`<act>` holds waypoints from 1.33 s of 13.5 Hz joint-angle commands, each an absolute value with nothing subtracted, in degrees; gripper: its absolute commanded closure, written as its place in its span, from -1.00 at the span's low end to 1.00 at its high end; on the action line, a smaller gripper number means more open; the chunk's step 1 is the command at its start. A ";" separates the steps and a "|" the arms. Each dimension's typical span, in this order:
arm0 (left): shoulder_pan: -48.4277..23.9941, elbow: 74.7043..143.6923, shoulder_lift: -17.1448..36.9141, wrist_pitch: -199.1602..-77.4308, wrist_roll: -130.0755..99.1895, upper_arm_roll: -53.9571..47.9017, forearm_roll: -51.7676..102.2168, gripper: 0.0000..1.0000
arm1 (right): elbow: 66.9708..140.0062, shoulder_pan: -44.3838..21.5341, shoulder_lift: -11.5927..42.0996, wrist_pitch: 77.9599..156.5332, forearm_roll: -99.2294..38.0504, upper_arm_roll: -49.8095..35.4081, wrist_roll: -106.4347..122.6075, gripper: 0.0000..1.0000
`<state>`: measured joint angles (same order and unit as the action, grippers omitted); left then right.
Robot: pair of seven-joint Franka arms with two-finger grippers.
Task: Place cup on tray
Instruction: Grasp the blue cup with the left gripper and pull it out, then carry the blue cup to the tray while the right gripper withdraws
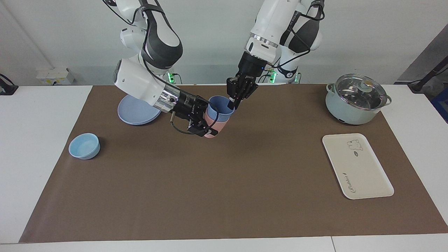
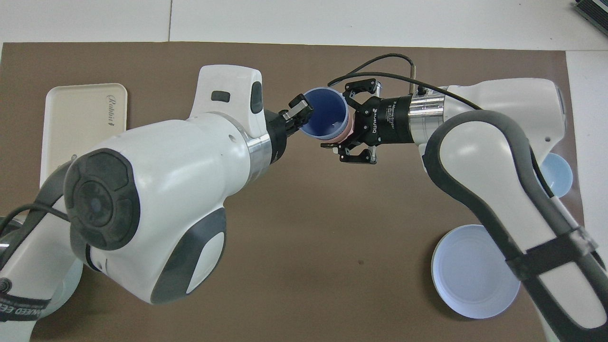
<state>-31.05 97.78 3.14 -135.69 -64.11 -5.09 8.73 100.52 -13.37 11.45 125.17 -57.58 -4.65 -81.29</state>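
Fingers of the left gripper pinch the rim of the cup, one inside the mouth and one outside; the cup sits nested in a pink tumbler, tilted, raised over the middle of the surface, and the right gripper clasps the pink tumbler's body from the side; the split hold reads as a way to pull the two apart, one arm anchoring the outer tumbler while the other draws the blue one free; the tray lies bare toward the left arm's end of the surface, well apart from the pair; a lidded pot stands near the tray, nearer to the robots; a round blue plate and a light-blue bowl lie toward the right arm's end; brown mat covers the white surface; a pale wall closes the room.
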 commanded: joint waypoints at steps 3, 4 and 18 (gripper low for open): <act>-32.52 96.24 4.66 -136.41 -65.65 -4.66 9.66 1.00 | 100.99 -12.66 10.63 125.77 -59.06 -4.92 -81.91 1.00; -32.52 95.81 4.75 -135.88 -65.92 -4.66 9.84 1.00 | 100.99 -12.48 10.55 125.77 -59.24 -4.92 -82.00 1.00; -21.02 83.73 -4.46 -103.10 -58.13 -2.47 9.84 1.00 | 104.32 0.59 9.05 120.33 -66.36 -4.31 -82.97 1.00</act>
